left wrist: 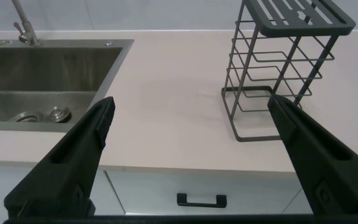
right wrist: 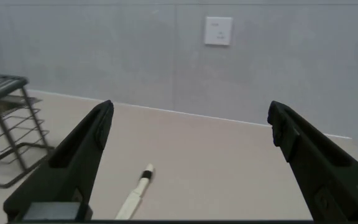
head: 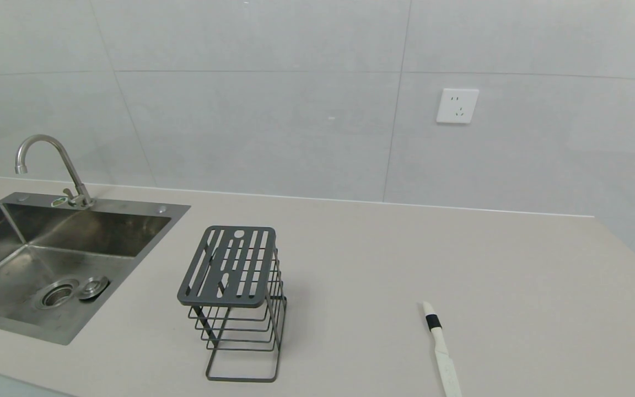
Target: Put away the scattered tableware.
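Observation:
A white utensil with a black band [head: 439, 347] lies on the pale counter at the front right; it also lies ahead of my right gripper [right wrist: 190, 115] as the white utensil [right wrist: 137, 193]. A dark wire rack with a slotted top [head: 231, 290] stands mid-counter, and the same rack [left wrist: 284, 68] is beyond my left gripper [left wrist: 191, 106]. Both grippers are open, held off the counter's front edge, with nothing between their fingers.
A steel sink [head: 47, 259] with a curved tap [head: 53, 165] is set into the counter at the left. A tiled wall with a white socket [head: 457, 105] runs behind. A drawer handle [left wrist: 201, 200] sits below the counter edge.

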